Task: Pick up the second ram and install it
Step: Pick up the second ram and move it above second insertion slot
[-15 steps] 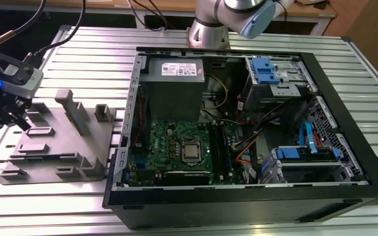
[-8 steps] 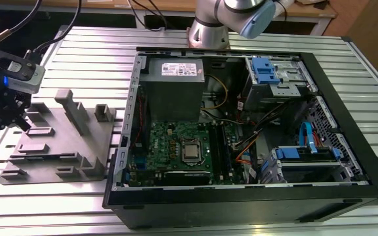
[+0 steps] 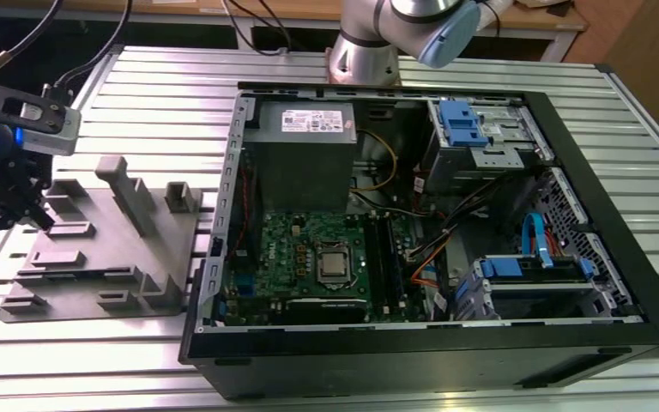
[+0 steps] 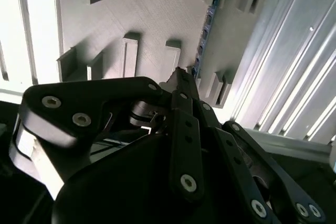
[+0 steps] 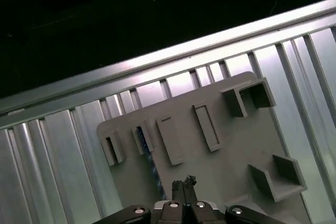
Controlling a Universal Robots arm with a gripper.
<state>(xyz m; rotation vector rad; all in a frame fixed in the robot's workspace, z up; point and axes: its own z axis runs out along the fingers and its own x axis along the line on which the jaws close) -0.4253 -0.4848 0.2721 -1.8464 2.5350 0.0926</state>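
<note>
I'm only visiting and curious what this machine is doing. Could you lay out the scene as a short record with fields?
Gripper: low over the grey tray, at the exterior view's left
Second ram: on edge in the tray between blocks, close beside the gripper
Computer case: open, motherboard exposed
Task state: ram apparently in the tray, not yet lifted

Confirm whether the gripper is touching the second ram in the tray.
Apart. In the first wrist view a strip of bare grey tray shows between the gripper and the second ram.
</note>
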